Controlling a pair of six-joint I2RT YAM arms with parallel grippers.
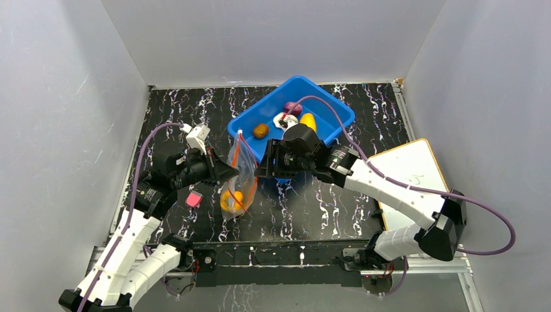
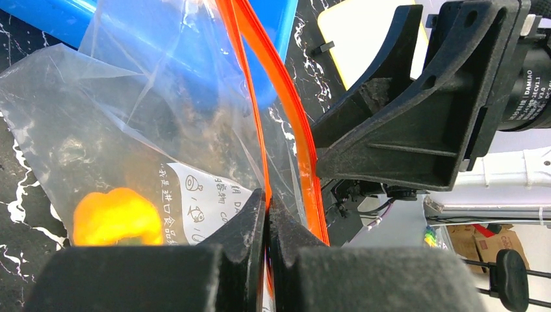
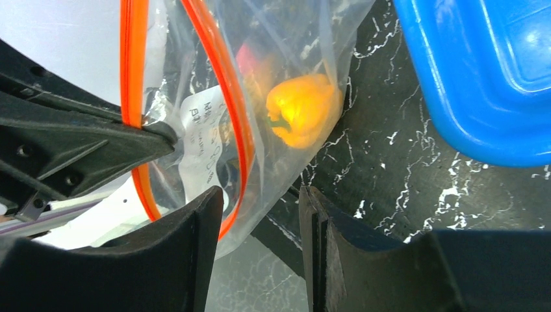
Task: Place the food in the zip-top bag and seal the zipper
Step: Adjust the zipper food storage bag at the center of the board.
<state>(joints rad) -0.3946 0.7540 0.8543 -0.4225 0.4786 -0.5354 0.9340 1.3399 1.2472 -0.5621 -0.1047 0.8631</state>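
A black tabletop point(image 1: 305, 214) veined with white fills the floor of a grey-walled enclosure, and your two arms reach in from its near edge. Closest to you on the left, a small pink block point(image 1: 193, 199) lies on the marbled surface beside the left arm. Just right of it, the zip-top bag point(image 1: 243, 175) stands with its bottom on the tabletop and an orange-yellow pepper point(image 1: 232, 200) lying inside at its low end.

Your left tool point(image 2: 268, 201) is clenched on one side of the zipper point(image 2: 286, 97), with the red-orange strip pinched between its fingers and the clear film lifted. The two sides of the strip stand apart, so the mouth is unsealed.

Your right tool point(image 3: 260, 201) faces it from the other side of the bag. Its jaws are parted, and an edge of the clear film hangs into the gap without being pinched.

Behind the right tool sits a blue bin point(image 1: 331, 117) holding the rest of the food: an orange-brown lump point(image 1: 260, 130), a white piece point(image 1: 284, 120), a yellow oval fruit point(image 1: 308, 121) and a purple piece point(image 1: 292, 107). To your right, a white board point(image 1: 409, 172) lies flat on the tabletop, well apart from the bag.
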